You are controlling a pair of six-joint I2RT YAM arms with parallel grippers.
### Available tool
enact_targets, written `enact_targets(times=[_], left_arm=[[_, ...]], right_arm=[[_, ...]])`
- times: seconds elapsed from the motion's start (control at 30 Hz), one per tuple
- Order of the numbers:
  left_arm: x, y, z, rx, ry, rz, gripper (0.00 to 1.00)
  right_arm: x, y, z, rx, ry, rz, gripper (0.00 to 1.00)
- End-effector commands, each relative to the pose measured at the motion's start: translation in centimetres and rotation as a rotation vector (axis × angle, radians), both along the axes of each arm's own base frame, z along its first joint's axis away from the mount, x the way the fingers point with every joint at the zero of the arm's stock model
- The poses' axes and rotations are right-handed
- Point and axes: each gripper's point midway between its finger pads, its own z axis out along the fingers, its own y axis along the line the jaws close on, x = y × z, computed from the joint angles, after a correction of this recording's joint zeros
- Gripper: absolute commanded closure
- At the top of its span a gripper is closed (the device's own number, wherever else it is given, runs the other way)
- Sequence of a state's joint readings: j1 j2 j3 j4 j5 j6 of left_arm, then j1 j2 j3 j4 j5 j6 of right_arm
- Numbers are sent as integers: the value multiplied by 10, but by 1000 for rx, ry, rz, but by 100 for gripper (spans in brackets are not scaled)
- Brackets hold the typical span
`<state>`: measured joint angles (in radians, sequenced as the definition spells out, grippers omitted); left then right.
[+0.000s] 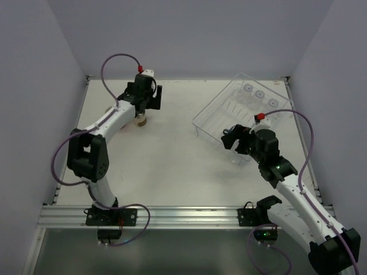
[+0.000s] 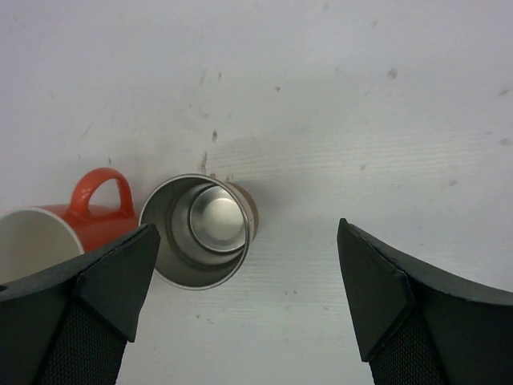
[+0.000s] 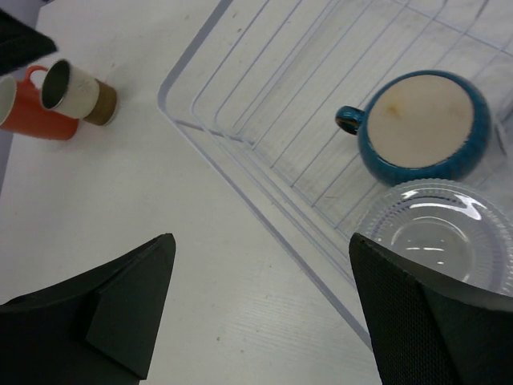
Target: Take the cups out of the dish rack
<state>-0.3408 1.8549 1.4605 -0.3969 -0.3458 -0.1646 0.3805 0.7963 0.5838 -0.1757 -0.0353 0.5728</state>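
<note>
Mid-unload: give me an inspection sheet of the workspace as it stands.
Surface: white table, faint specks.
Job's things: orange-red mug and beige cup side by side on the table; dark blue cup, bottom-up, and a clear plate in the dish rack.
Clutter: nothing seen.
Grippers: left gripper above the beige cup, jaws open, empty; right gripper over the rack's near edge, jaws open, empty.
Cables: purple cables loop off both arms, away from the cups.
Surroundings: plain walls; metal rail at the near edge.

Looking for print now and I read none: no words, numbers or logos on the mug (image 2: 96,212), steel cup (image 2: 200,233), blue cup (image 3: 421,128) or rack (image 3: 264,104).
</note>
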Motion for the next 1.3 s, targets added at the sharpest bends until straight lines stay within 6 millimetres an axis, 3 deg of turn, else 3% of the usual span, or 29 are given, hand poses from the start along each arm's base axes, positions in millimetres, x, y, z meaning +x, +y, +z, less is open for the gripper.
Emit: enact_targets(times=[0.0,0.07,0.13,0.17,0.2,0.23,0.27,0.3,0.33,0.4,0.43,0.5,0.53,0.67,0.73,0.83,0.93,1.0,1.13,1.27], left_arm=[[-2,-36,126,-219,-266,-103,0],[-26,-59,158,-323,-304,-195,0],[-46,-77,175,-411,-323,-269,0],[-69,-96,195,-501,-337,-366,0],[-83,-104,187,-528,-313,-406,0],[-99,-109,202,-558,-340,-450,0],[-117,-124,202,-588,-318,-517,0],[-130,-128,190,-596,-286,-544,0],[-145,-130,199,-613,-303,-579,0],[-168,-137,184,-644,-256,-648,0],[-178,-135,190,-656,-274,-665,0],[-188,-131,177,-647,-262,-682,0],[-193,-127,182,-641,-286,-688,0],[-200,-121,169,-624,-303,-693,0],[-202,-120,166,-616,-309,-694,0],[-209,-125,162,-572,-307,-707,0],[-218,-134,159,-571,-296,-743,0],[-220,-136,159,-566,-295,-751,0],[-221,-138,158,-560,-294,-753,0],[-221,-139,155,-555,-286,-755,0]], right_arm=[[2,-32,10,-100,-1,-146,9],[1,-45,6,-142,25,-202,12],[3,-53,3,-183,45,-241,12],[1,-57,-9,-227,101,-247,12],[3,-58,-3,-240,108,-254,9],[3,-63,-5,-273,124,-268,7],[1,-67,-14,-311,166,-270,4],[4,-69,-7,-321,167,-282,2],[2,-72,-8,-345,182,-287,1],[3,-74,-6,-378,205,-284,1],[-2,-78,-10,-407,238,-286,1],[3,-76,-8,-435,267,-270,1],[3,-78,-9,-451,286,-271,1],[10,-71,-9,-480,344,-236,1],[17,-77,-11,-507,350,-277,1],[33,-87,3,-503,325,-332,1],[50,-110,10,-521,332,-397,1],[64,-121,7,-503,328,-415,1],[82,-116,-5,-469,334,-380,1],[97,-129,-18,-460,354,-403,1]])
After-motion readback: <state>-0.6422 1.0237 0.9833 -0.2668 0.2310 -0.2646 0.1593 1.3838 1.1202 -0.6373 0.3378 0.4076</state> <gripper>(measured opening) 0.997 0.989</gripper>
